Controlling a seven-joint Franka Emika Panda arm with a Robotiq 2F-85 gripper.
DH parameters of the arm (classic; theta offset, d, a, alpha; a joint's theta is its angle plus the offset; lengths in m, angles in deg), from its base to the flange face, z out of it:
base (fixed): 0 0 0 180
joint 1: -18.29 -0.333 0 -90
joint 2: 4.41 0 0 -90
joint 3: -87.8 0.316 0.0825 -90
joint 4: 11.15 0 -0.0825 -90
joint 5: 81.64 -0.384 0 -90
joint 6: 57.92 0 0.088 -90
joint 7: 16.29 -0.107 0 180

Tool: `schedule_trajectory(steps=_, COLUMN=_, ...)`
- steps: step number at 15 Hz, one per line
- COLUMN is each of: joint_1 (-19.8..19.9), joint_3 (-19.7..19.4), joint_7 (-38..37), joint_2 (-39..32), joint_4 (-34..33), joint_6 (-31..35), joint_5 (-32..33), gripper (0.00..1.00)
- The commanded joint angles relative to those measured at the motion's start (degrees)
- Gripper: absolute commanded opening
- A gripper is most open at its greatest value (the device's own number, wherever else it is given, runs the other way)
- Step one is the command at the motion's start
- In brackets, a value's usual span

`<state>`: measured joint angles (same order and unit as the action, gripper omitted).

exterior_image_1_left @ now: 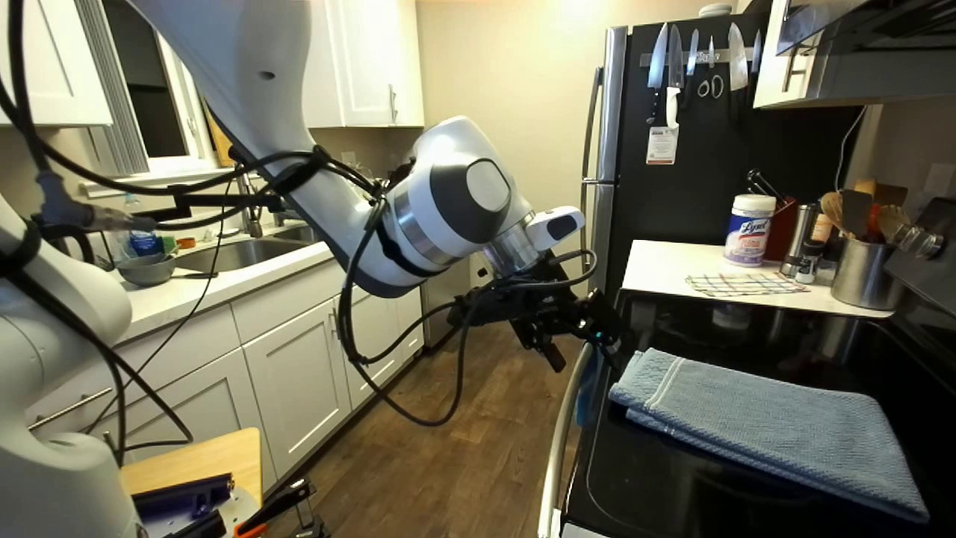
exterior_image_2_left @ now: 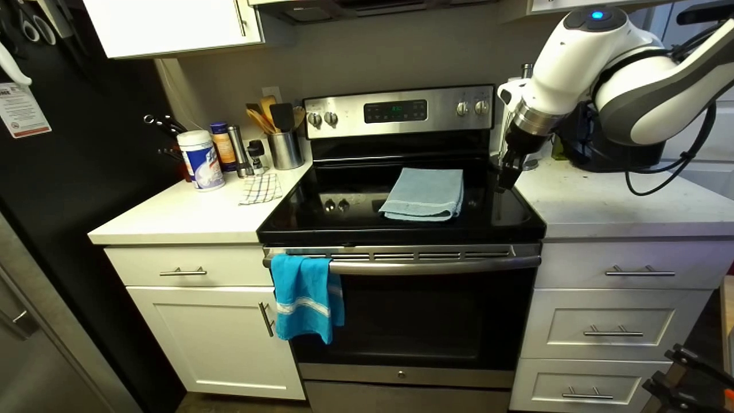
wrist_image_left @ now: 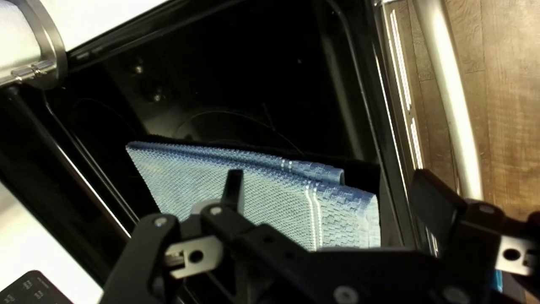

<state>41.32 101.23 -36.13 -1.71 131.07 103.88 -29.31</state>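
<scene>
Gripper (wrist_image_left: 331, 179) empty, jaws wide apart; align with a folded edge of the blue towel (exterior_image_1_left: 777, 430); descend slowly; avoid striking the cooktop (exterior_image_1_left: 672, 482)

In an exterior view: towel (exterior_image_2_left: 427, 192) lies on cooktop (exterior_image_2_left: 335, 222) | second towel (exterior_image_2_left: 303, 292) hangs over oven handle (exterior_image_2_left: 436, 268) | wipes canister (exterior_image_2_left: 200, 160) stands left of dishcloth (exterior_image_2_left: 261, 189) on counter (exterior_image_2_left: 172, 215) | fridge (exterior_image_2_left: 74, 195) leftmost
</scene>
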Motion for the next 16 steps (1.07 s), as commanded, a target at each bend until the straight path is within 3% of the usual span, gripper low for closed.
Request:
schedule_trajectory(steps=1, joint_1=-1.2, joint_3=1.4, joint_7=-2.9, joint_2=-5.7, joint_4=-7.4, joint_6=-3.4, joint_5=-1.2, gripper=1.0)
schedule_trajectory(steps=3, joint_1=-2.7, joint_3=2.8, joint_7=-7.7, joint_2=-8.1, joint_4=-12.5, joint_6=-8.0, joint_5=0.6, gripper=1.0)
schedule_trajectory(steps=6, joint_1=-6.6, joint_3=5.7, joint_7=-10.1, joint_2=-12.0, joint_4=-19.8, joint_6=-17.3, joint_5=-3.7, gripper=1.0)
schedule_trajectory(steps=7, joint_1=-15.0, joint_3=-0.7, joint_7=-8.4, joint_2=-12.6, joint_4=-21.5, joint_6=-19.1, joint_5=-7.2, gripper=1.0)
schedule_trajectory(steps=10, joint_1=-22.4, joint_3=-3.8, joint_7=-9.6, joint_2=-16.2, joint_4=-27.4, joint_6=-24.6, joint_5=-9.9, gripper=1.0)
schedule_trajectory(steps=13, joint_1=-28.0, joint_3=-7.3, joint_7=-10.9, joint_2=-20.9, joint_4=-33.1, joint_6=-27.8, joint_5=-9.2, gripper=1.0)
schedule_trajectory(steps=16, joint_1=-30.9, joint_3=-10.1, joint_7=-10.9, joint_2=-26.7, joint_4=-39.5, joint_6=-29.5, joint_5=-10.5, gripper=1.0)
